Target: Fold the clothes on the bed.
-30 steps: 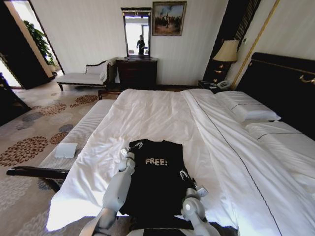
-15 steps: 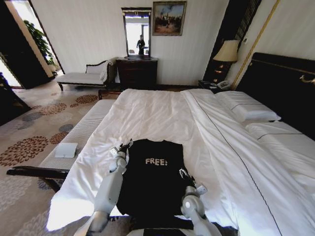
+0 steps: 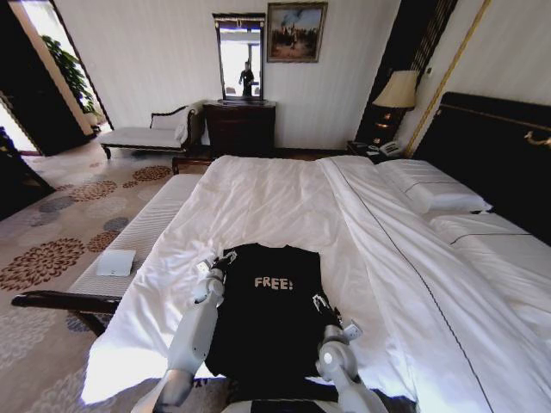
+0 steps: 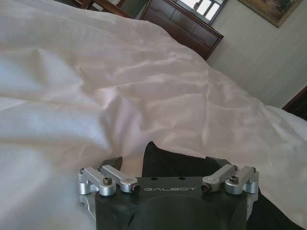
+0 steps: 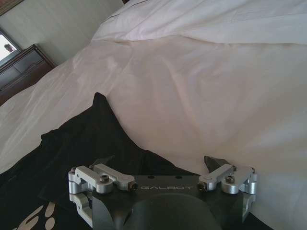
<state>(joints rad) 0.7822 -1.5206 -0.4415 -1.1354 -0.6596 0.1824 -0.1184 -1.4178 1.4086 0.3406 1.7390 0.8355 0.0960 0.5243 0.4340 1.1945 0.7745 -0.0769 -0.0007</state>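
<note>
A narrow white-cushioned bench (image 3: pixel 129 245) runs well out to the left of the left gripper, with a small white flat object (image 3: pixel 114 262) lying on its cushion. Far beyond both grippers a dark wood dresser (image 3: pixel 238 127) stands against the far wall, under a mirror (image 3: pixel 239 57) and beside a framed painting (image 3: pixel 295 32). A white chaise longue (image 3: pixel 148 133) sits left of the dresser. Far ahead and right of the right gripper, a lamp (image 3: pixel 395 90) stands on a nightstand. Patterned carpet (image 3: pixel 52 228) covers the floor.
</note>
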